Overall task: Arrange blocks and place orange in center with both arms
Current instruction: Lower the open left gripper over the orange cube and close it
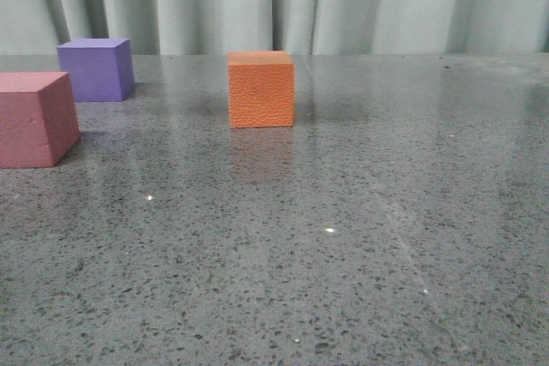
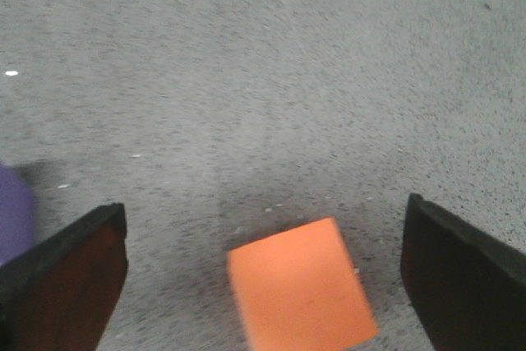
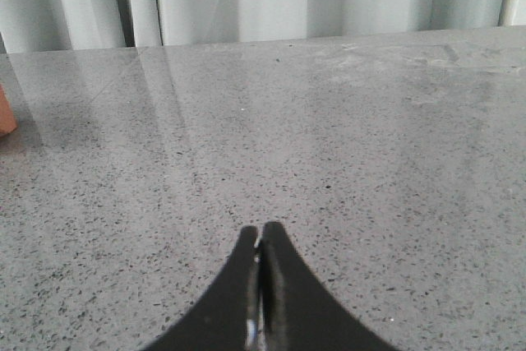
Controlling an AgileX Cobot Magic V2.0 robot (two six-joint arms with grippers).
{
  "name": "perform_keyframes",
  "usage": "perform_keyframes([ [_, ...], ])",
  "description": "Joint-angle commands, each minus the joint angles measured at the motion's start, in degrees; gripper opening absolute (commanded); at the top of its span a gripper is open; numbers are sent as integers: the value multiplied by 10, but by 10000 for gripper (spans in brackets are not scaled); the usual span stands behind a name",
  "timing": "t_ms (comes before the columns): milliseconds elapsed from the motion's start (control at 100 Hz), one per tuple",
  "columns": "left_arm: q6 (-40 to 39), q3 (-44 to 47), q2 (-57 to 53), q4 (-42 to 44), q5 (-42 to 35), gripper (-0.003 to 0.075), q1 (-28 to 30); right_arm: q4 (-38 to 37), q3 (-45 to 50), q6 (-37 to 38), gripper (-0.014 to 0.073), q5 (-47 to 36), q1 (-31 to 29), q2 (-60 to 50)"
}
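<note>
The orange cube (image 1: 261, 89) stands on the grey table near the middle. The purple cube (image 1: 96, 69) is at the far left, and the pink-red cube (image 1: 34, 119) is nearer, at the left edge. Neither gripper shows in the front view. In the left wrist view my left gripper (image 2: 265, 207) is wide open, with the orange cube (image 2: 300, 289) lying between its fingers (image 2: 70, 273) and touching neither. A bit of the purple cube (image 2: 15, 211) shows beside it. My right gripper (image 3: 260, 232) is shut and empty over bare table. A sliver of the orange cube (image 3: 5, 113) shows at that view's edge.
The speckled grey table (image 1: 360, 237) runs back to a pale curtain (image 1: 369, 2). The table's right half holds no objects in the front view.
</note>
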Motion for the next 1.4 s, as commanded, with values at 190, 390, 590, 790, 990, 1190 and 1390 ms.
perform_keyframes([
  [190,-46,-100,56,22,19,640,-27,-8,-7,-6,-67,-49,-2,-15],
  [390,-44,-100,57,26,34,640,-27,-8,-7,-6,-67,-49,-2,-15],
  [590,-92,-100,60,33,65,640,-27,-8,-7,-6,-67,-49,-2,-15],
  [790,-109,-100,67,36,73,640,-27,-8,-7,-6,-67,-49,-2,-15],
  [990,-109,-100,88,21,82,640,-27,-8,-7,-6,-67,-49,-2,-15],
  [1190,-110,-100,101,18,92,640,-27,-8,-7,-6,-67,-49,-2,-15],
  [1390,-110,-100,121,-5,100,640,-27,-8,-7,-6,-67,-49,-2,-15],
])
